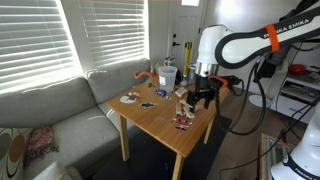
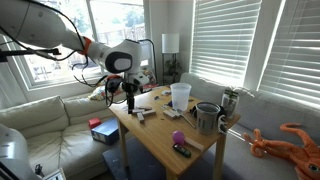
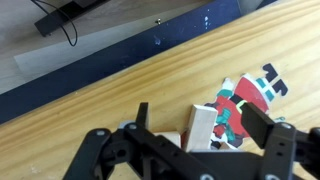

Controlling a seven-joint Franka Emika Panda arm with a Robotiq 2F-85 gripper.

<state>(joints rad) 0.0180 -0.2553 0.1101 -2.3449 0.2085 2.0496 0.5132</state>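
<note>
**Hand** (image 3: 197,113): black, two-fingered, on the white arm. It hangs low over the tabletop (image 1: 158,127) in both exterior views (image 1: 197,98) (image 2: 130,103). The fingers (image 3: 141,116) stand apart, clamped on nothing.

**White block** (image 3: 200,131): small and pale, lying on the wood in the gap between the two fingers. Neither finger touches it.

**Red-and-green figure** (image 3: 246,104): flat and printed, lying just beside the block and partly under one finger.

**Clear cup** (image 2: 180,95): upright near the middle of the tabletop, well apart from the hand.

**Metal mug** (image 2: 207,117): upright, near the cup.

**Purple ball** (image 2: 177,138): on the wood, towards the near edge.

**Flat printed cutout** (image 1: 130,98): at the sofa (image 1: 60,105) side of the tabletop.
</note>
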